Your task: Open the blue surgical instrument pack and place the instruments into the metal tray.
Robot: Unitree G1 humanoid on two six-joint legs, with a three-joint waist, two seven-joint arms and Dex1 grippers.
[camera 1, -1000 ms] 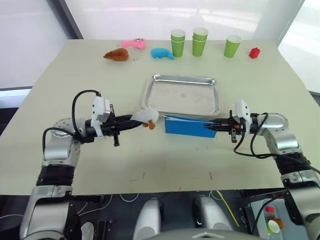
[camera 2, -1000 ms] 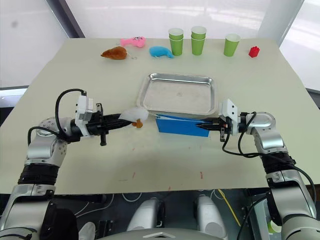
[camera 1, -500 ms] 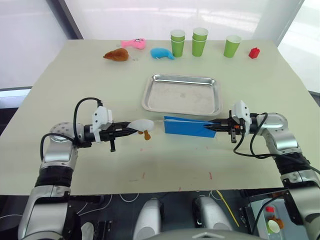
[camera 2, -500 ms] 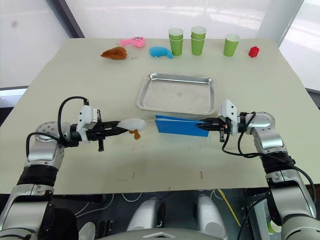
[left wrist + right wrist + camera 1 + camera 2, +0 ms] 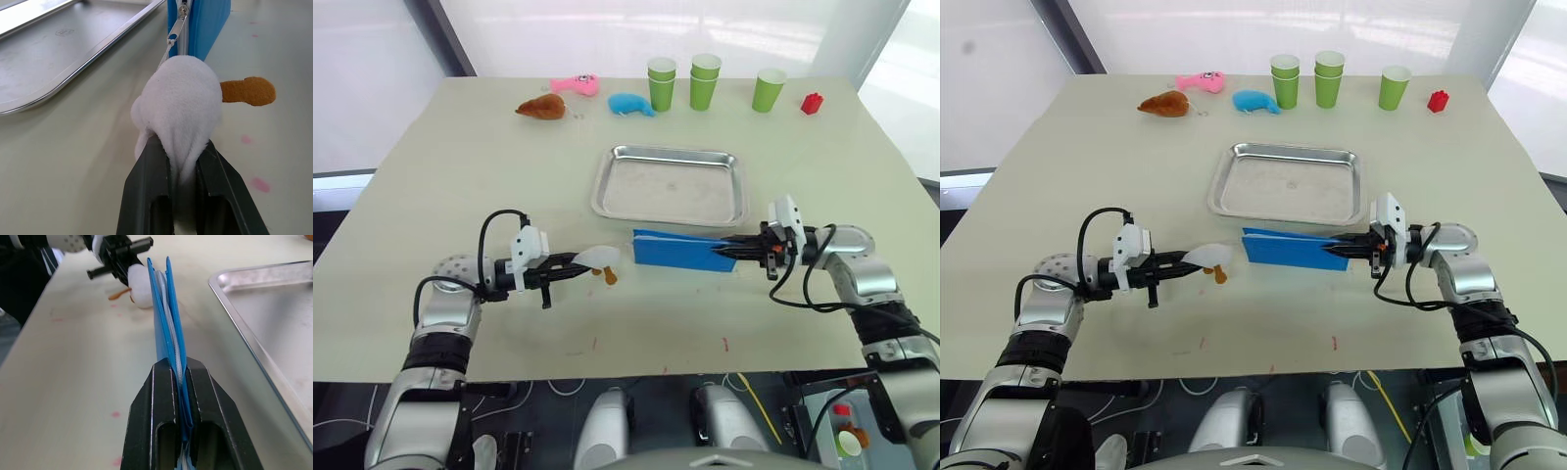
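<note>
Evidently the pack [image 5: 680, 252] was stood on edge beside the tray [image 5: 669, 185], pinched at one end by the right tool [image 5: 732, 252] as an anchor. The left tool [image 5: 570, 268] was clamped on the white plush zipper pull [image 5: 178, 110], so the zip could be drawn open.

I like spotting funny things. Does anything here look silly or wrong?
Yes: the blue surgical instrument pack stands up on its edge beside the metal tray instead of lying flat. The right gripper pinches one end, and the left gripper holds a white fluffy zipper charm at the other.
</note>
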